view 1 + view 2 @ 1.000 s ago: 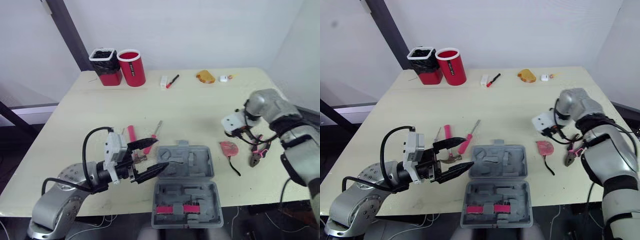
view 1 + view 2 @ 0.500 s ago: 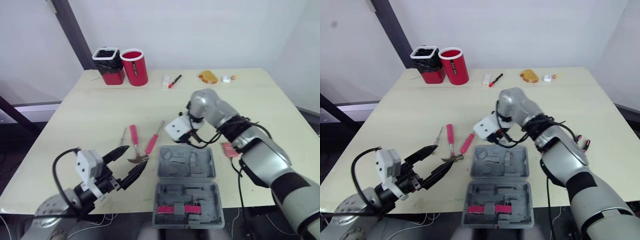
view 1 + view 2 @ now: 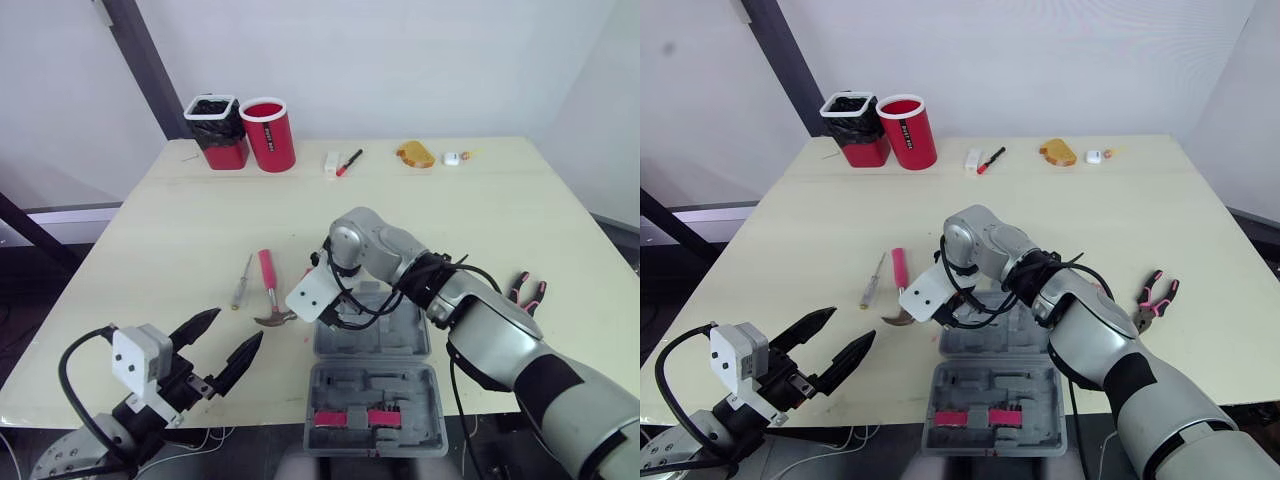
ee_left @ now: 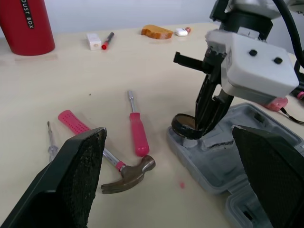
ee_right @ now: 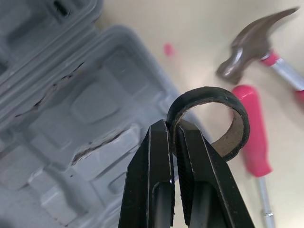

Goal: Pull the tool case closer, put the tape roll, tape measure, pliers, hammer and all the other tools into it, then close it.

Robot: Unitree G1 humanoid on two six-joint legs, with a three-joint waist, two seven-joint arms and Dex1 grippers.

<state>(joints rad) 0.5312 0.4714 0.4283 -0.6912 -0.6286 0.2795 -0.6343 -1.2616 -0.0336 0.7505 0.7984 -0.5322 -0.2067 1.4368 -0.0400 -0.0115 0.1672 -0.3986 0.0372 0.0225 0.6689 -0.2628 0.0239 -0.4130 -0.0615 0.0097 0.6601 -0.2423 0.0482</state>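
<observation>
The grey tool case [image 3: 396, 332] lies open at the table's front middle. My right gripper [image 5: 172, 124] reaches across it and is shut on the wall of the black tape roll [image 5: 213, 97], held just over the case's far-left corner. The tape roll [image 4: 183, 125] also shows in the left wrist view. My left gripper [image 3: 237, 327] hangs open and empty at the front left, apart from everything. The hammer [image 3: 268, 291], a thin screwdriver [image 3: 243, 281] and a red-handled screwdriver [image 4: 137, 133] lie left of the case. The pliers [image 3: 527, 291] lie far right. The pink tape measure [image 4: 278, 102] lies right of the case.
At the table's back stand a red cup [image 3: 270, 135] and a black-lined bin [image 3: 215, 130]. A marker [image 3: 346, 161], an orange object [image 3: 411, 153] and a small white item [image 3: 450, 157] also lie along the back. My right arm's cables hang over the case lid.
My right arm has swung from the table's right side across to the case's left corner. My left gripper has drawn back from the case toward the front edge, still open.
</observation>
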